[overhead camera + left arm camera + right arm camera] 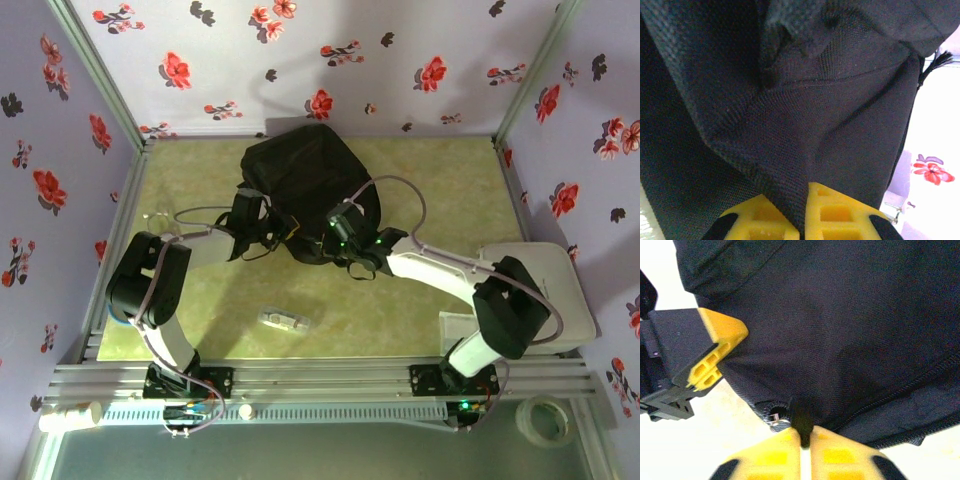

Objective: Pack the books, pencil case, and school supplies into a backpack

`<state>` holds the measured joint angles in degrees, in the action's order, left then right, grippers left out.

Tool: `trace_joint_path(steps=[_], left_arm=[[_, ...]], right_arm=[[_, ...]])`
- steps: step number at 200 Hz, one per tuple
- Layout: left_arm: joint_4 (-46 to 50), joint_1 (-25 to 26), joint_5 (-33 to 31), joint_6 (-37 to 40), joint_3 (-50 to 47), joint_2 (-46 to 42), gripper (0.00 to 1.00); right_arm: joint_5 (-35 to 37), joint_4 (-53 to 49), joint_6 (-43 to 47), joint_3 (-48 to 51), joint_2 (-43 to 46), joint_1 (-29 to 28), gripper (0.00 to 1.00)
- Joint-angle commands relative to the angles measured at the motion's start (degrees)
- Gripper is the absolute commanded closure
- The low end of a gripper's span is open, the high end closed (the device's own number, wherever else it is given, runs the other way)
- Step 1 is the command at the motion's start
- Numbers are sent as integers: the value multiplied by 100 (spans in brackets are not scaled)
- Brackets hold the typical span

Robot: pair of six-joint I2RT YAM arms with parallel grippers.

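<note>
The large black soft fabric backpack (300, 175) lies at the far middle of the pale green table (440, 200), slumped and creased. It looks light and limp, so it will sag and fold wherever it is lifted instead of keeping its mouth open. Seams, zip tape and strap webbing look like surer holds than the loose panel cloth, which bunches and may slide. The left gripper (803, 220) is clamped on a raised fold of the backpack's weave, its yellow fingers (722, 340) pressed together on it. The right gripper (805, 445) has its jaws nearly together on a small dark tab beside the zip (920, 385), close to the left one. The small translucent whitish pencil case (285, 320) rests on the table nearer the arm bases, well apart from the backpack. I cannot make out where the bag's opening is, or whether the zip is undone. Whether any books lie inside cannot be told.
</note>
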<state>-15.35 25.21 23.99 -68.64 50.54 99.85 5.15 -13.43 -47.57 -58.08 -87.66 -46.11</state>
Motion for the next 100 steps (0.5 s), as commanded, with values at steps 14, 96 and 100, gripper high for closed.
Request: trace_joint_path(steps=[14, 96, 100], left_arm=[[191, -141, -111, 284, 144, 88, 100], [178, -110, 87, 343, 131, 19, 100], [181, -112, 87, 342, 137, 17, 100]], right_arm=[[-67, 69, 78, 346, 767, 545, 57], [-1378, 418, -218, 73, -426, 1929, 49], [-1376, 408, -213, 35, -484, 1930, 50]])
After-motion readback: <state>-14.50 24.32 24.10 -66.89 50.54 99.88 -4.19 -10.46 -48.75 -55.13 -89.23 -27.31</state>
